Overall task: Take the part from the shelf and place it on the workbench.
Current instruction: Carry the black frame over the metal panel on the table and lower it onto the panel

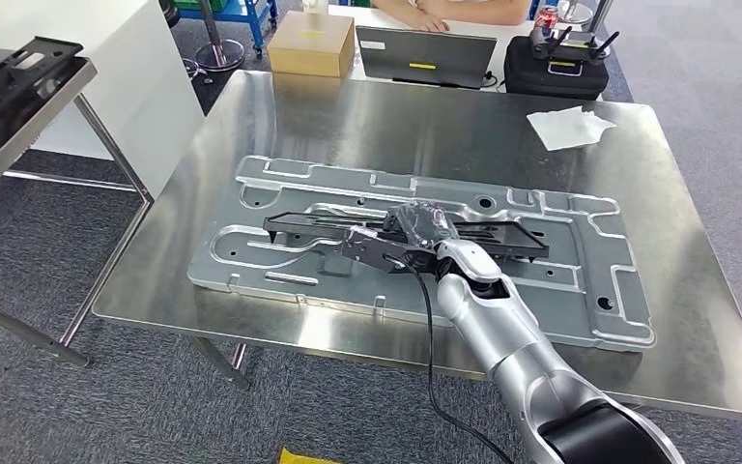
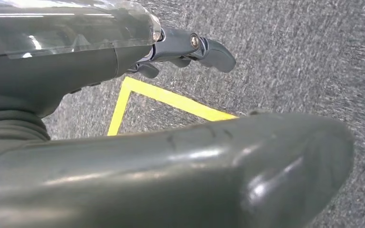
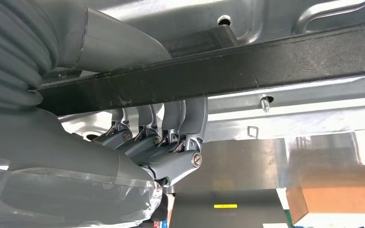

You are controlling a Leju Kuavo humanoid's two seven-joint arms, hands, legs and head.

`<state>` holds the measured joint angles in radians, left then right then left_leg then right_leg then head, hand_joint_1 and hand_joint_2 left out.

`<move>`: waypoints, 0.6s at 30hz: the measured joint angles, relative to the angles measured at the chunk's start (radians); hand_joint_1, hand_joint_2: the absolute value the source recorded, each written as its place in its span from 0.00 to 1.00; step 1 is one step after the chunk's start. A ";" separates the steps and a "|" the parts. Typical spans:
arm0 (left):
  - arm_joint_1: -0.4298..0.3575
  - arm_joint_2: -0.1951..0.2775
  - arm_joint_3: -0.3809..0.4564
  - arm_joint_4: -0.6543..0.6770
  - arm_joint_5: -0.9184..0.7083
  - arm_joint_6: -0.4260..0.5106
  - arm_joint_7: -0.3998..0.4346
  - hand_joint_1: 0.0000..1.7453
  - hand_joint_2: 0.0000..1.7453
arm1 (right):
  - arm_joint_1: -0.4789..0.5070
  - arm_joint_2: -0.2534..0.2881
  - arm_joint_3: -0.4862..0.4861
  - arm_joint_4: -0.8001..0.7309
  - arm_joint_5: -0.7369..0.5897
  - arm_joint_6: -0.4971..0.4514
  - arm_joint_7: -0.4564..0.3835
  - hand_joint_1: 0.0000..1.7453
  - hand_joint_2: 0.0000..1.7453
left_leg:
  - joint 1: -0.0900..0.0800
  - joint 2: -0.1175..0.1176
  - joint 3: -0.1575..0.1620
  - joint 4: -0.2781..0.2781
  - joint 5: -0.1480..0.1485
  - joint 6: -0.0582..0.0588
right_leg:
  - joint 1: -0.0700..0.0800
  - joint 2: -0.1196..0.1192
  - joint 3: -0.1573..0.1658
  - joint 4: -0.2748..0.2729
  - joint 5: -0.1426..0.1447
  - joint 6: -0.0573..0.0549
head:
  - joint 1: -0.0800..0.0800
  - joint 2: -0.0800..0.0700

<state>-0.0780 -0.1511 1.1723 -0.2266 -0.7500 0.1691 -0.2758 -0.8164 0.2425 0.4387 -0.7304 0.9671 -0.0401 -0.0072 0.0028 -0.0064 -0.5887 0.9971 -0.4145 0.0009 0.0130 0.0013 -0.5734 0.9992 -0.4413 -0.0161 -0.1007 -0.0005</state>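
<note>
Right arm [image 1: 502,329] is reaching in from the near edge, right hand [image 1: 423,230] wrapping its fingers [image 3: 190,118] around the black part [image 1: 299,228]; the right wrist view is showing fingers on one side of the bar and the thumb on the other, so it is gripping it. The part is a long, flat, black frame with a bar-like edge, scuffed in places, held lengthwise over the grey stamped metal panel [image 1: 580,300], which is sitting flat on the shiny steel tabletop [image 1: 348,126]. Whether the part is resting fully on the panel or being held slightly off it cannot be told.

Left hand [image 2: 190,47] is hanging over grey carpet floor [image 2: 304,57] with yellow tape [image 2: 171,99] marking a corner; its fingers are curling in with nothing in them.

Farther back on the tabletop a white crumpled paper [image 1: 568,126] is lying. Beyond it are a cardboard box [image 1: 311,44], a laptop [image 1: 425,56] with a small yellow sticker, writing unreadable, and a black case [image 1: 553,70] with a yellow label, also unreadable. A person's arms [image 1: 425,14] are resting by the laptop. At far left a shelf [image 1: 19,106] is carrying another black frame [image 1: 10,82].
</note>
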 joint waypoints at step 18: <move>0.002 0.001 0.018 0.000 0.006 -0.021 -0.019 0.00 0.00 | 0.041 0.013 -0.075 -0.021 -0.098 0.002 -0.019 0.00 0.00 | -0.002 0.000 -0.006 0.000 0.002 0.003 | -0.006 -0.001 -0.005 0.000 0.002 0.003 | 0.000 0.000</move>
<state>-0.0757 -0.1503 1.1904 -0.2266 -0.7438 0.1479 -0.2949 -0.7749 0.2553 0.3637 -0.7517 0.8691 -0.0377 -0.0263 0.0009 -0.0067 -0.5943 0.9975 -0.4124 0.0035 0.0072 0.0003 -0.5783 0.9992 -0.4395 -0.0134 -0.1007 -0.0007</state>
